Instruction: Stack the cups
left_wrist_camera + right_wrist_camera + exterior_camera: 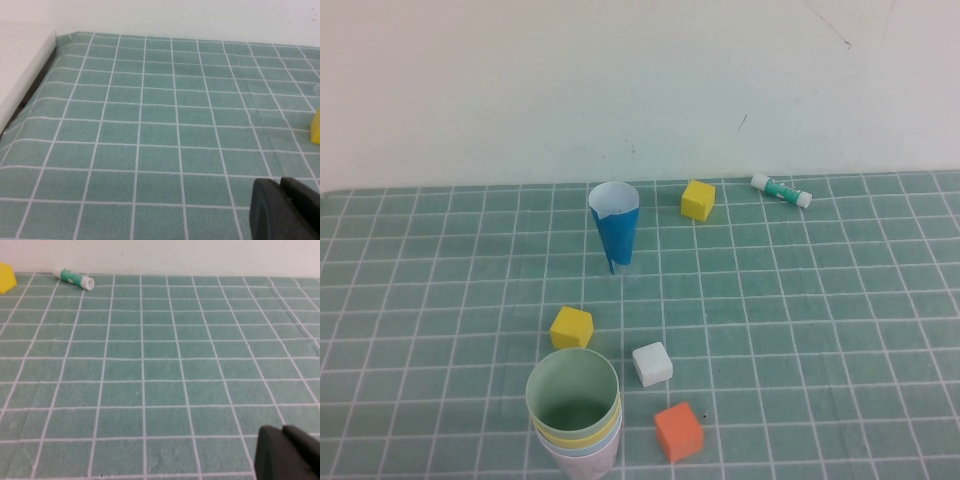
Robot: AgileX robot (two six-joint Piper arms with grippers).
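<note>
Nested cups [574, 418] stand at the bench's near edge, closest to the high camera: a pale sage green tumbler sits on top, with yellow, light blue and pink rims showing beneath it, so the stacking looks done and the stack reads as the landmark for everything else. Well to the left of the stack lies only bare green gridded mat [420, 300], running out to the bench's left rim, where the left wrist view shows a dark gap between the mat and the white wall. Just behind the stack sits a yellow cube [571, 327]; farther behind it stands a narrow dark blue cone [614, 227], upright with its white inside showing, likely left apart because it is not one of the tumblers. Right of the stack, a white cube [652, 363] and an orange cube [678, 432] lie close by but not touching it. Far behind and to the right rest a second yellow cube [698, 199] and a green-and-white glue stick [781, 190] near the back wall. Neither arm shows from above; the left gripper [286, 210] and the right gripper [289, 456] each appear only in their own wrist views, clenched on nothing and held high over open mat away from the stack, seemingly parked clear of it.
</note>
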